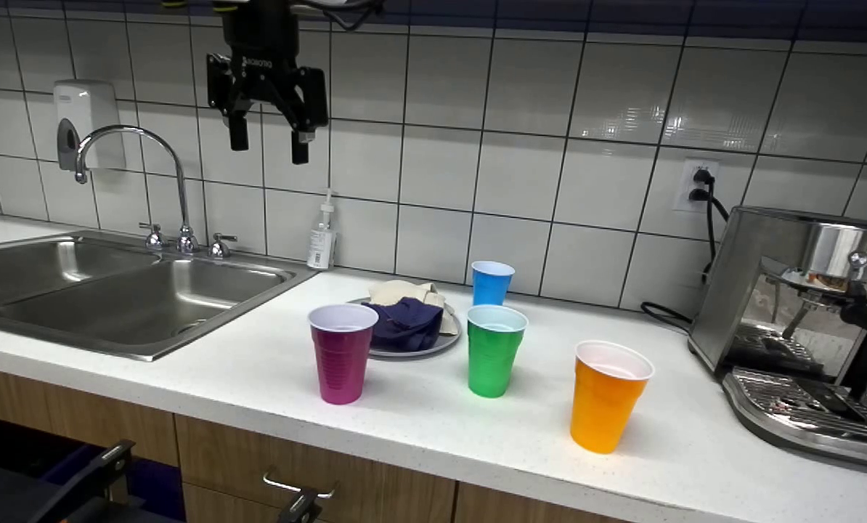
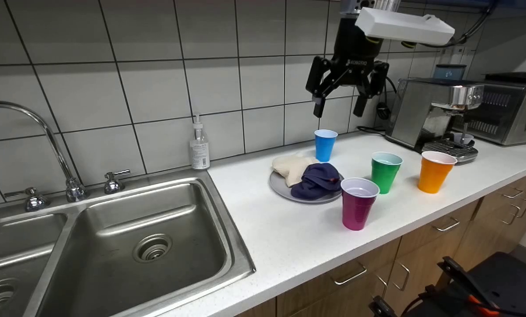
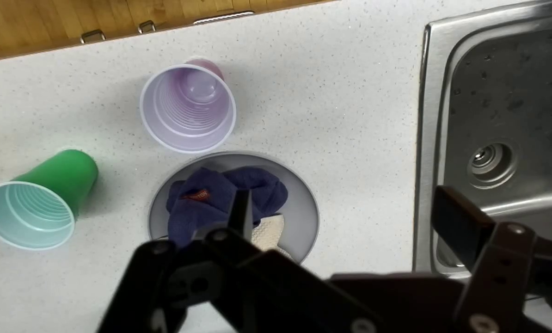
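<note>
High above the counter hangs my gripper (image 1: 269, 145), its fingers spread wide with nothing between them; it touches nothing. In the wrist view one finger (image 3: 241, 206) overlaps a grey plate (image 3: 303, 217) and the other overlaps the sink. On the plate lie a crumpled dark blue cloth (image 2: 313, 182) with a red tag and a cream cloth (image 2: 289, 167). Around it stand a purple cup (image 1: 343, 363), a green cup (image 1: 493, 359) and a blue cup (image 2: 325, 147), all upright. An orange cup (image 1: 604, 407) stands farther off, toward the coffee machine.
A steel double sink (image 2: 241, 259) with a tall faucet (image 1: 179, 174) adjoins the counter (image 1: 245, 363). Against the tiled wall is a pump bottle (image 2: 199, 152). The coffee machine (image 1: 782, 290) and, beyond it, an oven-like appliance (image 2: 505, 110) occupy the far end.
</note>
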You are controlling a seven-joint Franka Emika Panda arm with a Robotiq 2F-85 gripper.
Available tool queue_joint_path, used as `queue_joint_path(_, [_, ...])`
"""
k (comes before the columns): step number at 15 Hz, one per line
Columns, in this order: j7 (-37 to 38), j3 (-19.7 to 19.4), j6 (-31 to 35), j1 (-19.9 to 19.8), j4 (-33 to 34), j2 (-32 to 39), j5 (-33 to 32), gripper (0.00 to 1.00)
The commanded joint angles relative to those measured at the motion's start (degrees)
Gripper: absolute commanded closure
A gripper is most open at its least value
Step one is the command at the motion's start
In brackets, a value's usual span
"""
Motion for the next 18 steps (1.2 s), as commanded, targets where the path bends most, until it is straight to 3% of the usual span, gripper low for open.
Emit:
queue_joint_path(1, [-1.02, 0.35, 0.92, 0.47, -1.17, -0.03, -0.25, 0.00])
queue_joint_path(6, [-0.89, 0.74, 4.50, 0.42, -3.18, 2.49, -1.11, 0.00])
queue_joint_path(10, [0.26, 1.35, 11.38, -0.70, -4.00, 5.84, -3.89, 0.00])
queue_joint_path(18, [3.01, 0.97, 20.77, -3.82, -1.85, 15.08, -8.86, 0.00])
